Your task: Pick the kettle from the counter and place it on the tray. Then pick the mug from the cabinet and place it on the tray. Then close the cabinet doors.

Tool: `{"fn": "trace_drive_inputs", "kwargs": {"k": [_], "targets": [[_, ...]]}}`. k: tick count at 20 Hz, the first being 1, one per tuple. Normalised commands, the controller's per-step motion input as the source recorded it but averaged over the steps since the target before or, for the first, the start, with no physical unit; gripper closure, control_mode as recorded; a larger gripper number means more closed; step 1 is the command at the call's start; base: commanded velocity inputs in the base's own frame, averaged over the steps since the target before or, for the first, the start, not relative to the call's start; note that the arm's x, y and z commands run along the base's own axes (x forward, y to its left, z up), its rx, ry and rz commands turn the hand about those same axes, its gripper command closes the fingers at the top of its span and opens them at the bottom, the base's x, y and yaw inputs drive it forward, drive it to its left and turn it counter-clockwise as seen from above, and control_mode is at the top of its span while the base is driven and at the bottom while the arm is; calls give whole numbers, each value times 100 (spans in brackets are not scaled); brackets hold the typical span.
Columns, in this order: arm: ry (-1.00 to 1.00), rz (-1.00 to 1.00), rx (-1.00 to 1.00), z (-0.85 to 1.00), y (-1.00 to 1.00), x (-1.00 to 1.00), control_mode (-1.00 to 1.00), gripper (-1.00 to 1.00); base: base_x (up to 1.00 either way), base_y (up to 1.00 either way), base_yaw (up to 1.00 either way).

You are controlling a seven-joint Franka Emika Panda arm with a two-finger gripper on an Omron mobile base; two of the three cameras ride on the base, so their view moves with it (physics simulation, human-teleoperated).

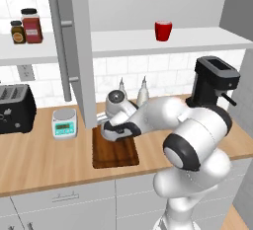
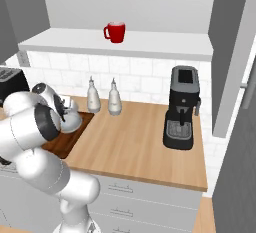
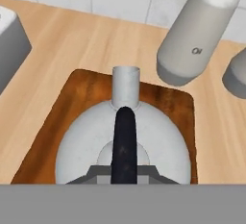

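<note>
The silver-grey kettle [image 3: 81, 146] sits low over the dark-brown tray [image 3: 81, 88], its spout pointing toward the tiled wall. My gripper [image 3: 124, 172] is shut on the kettle's black arched handle. I cannot tell whether the kettle's base touches the tray. From the left base, my hand [image 1: 116, 130] covers most of the kettle above the tray [image 1: 116, 157]. From the right, the kettle [image 2: 72, 119] shows at the tray's [image 2: 62, 144] back end. The red mug [image 1: 163, 30] [image 2: 115, 32] stands on the white cabinet shelf. Both cabinet doors [image 1: 79, 51] [image 2: 230, 52] hang open.
Two white bottles [image 2: 93, 97] [image 2: 115, 99] stand just behind the tray; one bottle [image 3: 197, 31] looms close to the kettle's spout. A white-and-teal scale [image 1: 64, 123] and a black toaster [image 1: 15, 108] sit to the left, a coffee machine [image 2: 181, 108] to the right. Jars [image 1: 31, 25] stand on the left shelf.
</note>
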Motion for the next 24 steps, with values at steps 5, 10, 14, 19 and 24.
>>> {"fn": "trace_drive_inputs", "kwargs": {"k": [5, 10, 14, 19, 24], "targets": [[1, 7, 0, -19, 0, 31, -100, 100, 0, 0, 0], [0, 5, 0, -19, 0, 9, -100, 100, 0, 0, 0], [0, 3, -2, -26, 0, 1, -100, -100, 0, 0, 0], [0, 0, -2, -21, 0, 0, -100, -100, 0, 0, 0], [0, 0, 0, -10, 0, 0, -100, -100, 0, 0, 0]]}}
